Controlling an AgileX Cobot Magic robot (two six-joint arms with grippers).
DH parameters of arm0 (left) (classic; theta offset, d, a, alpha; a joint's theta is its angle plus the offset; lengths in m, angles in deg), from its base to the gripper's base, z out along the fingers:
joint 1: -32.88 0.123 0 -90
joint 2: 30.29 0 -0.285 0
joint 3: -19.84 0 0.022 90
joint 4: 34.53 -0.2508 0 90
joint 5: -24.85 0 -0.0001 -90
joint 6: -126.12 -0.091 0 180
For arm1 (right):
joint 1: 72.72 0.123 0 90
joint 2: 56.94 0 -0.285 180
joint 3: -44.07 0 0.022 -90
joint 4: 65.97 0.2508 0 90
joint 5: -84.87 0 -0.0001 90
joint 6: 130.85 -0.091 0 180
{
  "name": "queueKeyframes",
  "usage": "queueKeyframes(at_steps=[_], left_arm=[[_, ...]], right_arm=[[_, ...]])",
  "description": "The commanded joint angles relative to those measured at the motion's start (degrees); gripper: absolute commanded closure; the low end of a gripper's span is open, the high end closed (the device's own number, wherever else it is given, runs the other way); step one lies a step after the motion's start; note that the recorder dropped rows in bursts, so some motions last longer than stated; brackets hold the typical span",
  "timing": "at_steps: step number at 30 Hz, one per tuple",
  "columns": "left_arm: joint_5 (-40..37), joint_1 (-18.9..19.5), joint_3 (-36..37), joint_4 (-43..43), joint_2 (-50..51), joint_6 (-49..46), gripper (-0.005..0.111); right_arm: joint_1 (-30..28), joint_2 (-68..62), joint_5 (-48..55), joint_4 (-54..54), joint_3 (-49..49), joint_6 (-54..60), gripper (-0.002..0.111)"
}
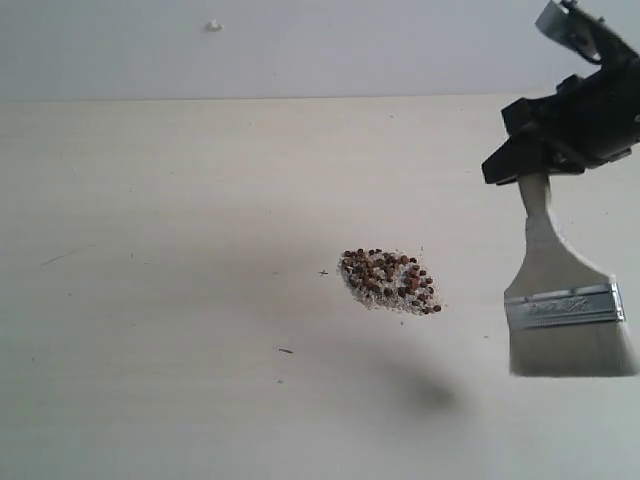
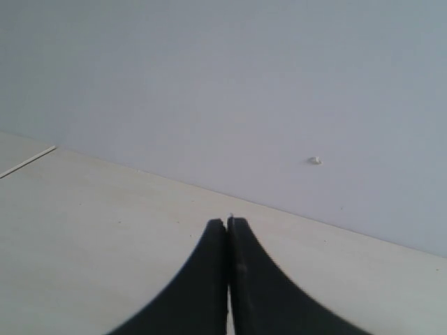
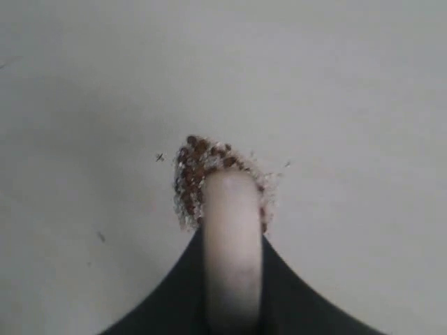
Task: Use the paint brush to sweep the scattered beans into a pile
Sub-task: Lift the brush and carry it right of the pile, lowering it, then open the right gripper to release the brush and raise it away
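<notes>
Currently I see my right end effector (image 1: 536,172) clamped on the paint brush (image 1: 563,305) handle, bristles hanging down beside the pile (image 1: 390,281); my left end effector (image 2: 228,222) is pressed together.

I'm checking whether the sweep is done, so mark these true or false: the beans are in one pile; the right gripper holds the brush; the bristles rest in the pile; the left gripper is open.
1. The beans lie gathered in one pile. True.
2. The right gripper holds the paint brush by its handle, bristles down. True.
3. The bristles rest in the pile. False: the brush hangs apart from it, off to the right in the exterior view.
4. The left gripper is open. False: its fingers are shut together on nothing.
</notes>
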Motion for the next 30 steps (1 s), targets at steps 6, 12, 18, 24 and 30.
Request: queueKeyframes(at_steps=[6,12,18,24,30], left_arm=[[-0.05,0.15,0.18,-0.24,-0.37,0.2,0.107],[-0.05,0.15,0.18,-0.24,-0.37,0.2,0.107],[-0.05,0.15,0.18,-0.24,-0.37,0.2,0.107],[-0.05,0.15,0.18,-0.24,-0.37,0.2,0.107],[-0.05,0.15,0.18,-0.24,-0.37,0.2,0.107]], right_arm=[[-0.21,-10.92,-1.83,7.79,-0.27,5.86,0.108],[-0.21,-12.69,-5.49,9.09,-0.27,7.82,0.108],[-0.21,-12.69,-8.6,9.21,-0.27,7.82,0.108],[-0.08,-12.69,-10.36,9.6,-0.27,7.82,0.096],[-0.08,-12.69,-17.6,9.6,-0.27,7.48,0.069]])
